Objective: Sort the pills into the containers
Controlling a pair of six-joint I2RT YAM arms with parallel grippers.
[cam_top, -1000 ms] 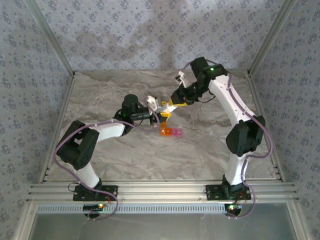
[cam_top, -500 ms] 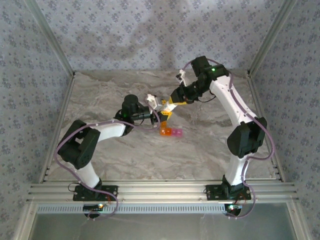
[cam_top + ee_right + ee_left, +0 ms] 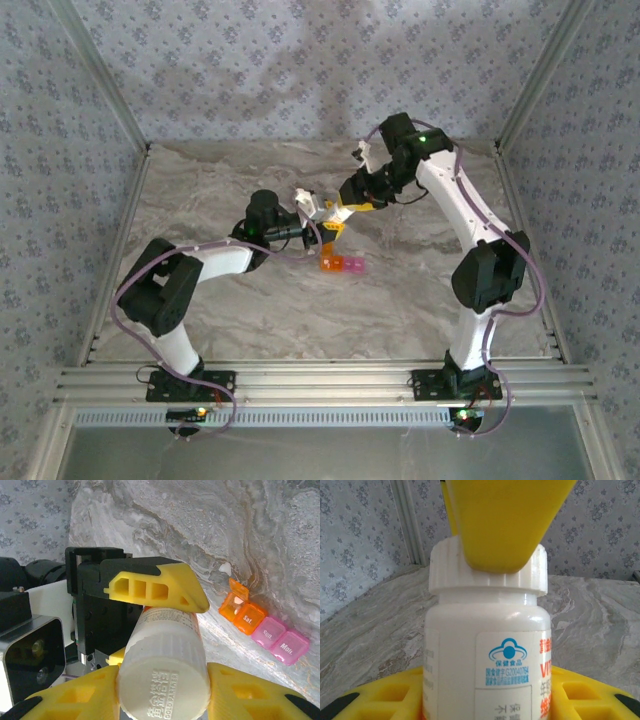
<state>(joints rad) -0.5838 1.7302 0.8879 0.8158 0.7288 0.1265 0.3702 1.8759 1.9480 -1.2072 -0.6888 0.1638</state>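
Top view, step: judged to be opening the bottle (image 3: 329, 214), held in the air over the middle of the counter (image 3: 430, 300), a little toward its far edge.
Top view, left end effector (image 3: 320, 224): reaches in from the left edge side, on the bottle's body.
Top view, right end effector (image 3: 345, 208): comes from the far right corner side and meets the bottle's other end.
Top view, containers (image 3: 342, 264): one orange-to-pink strip on the counter near its middle, just nearward of the bottle and apart from both arms.
Left wrist view, grip: its own yellow fingers (image 3: 375, 697) are clamped narrowly on the upright-looking bottle's body. A yellow finger of the other arm lies across the white cap (image 3: 445, 572).
Right wrist view, grip: the cap faces the lens between its own fingers (image 3: 65, 700), which are closed about it and both look to touch.
Right wrist view, count: one bottle and one strip of four compartments, two orange and two pink. One orange lid (image 3: 238, 590) stands up.
Right wrist view, loose item: one small white piece (image 3: 225, 568), likely a pill, lies on the counter just beyond that lid.
Next move: likely twisting the cap off while the left arm holds firm. The bottle must be kept from tipping early.
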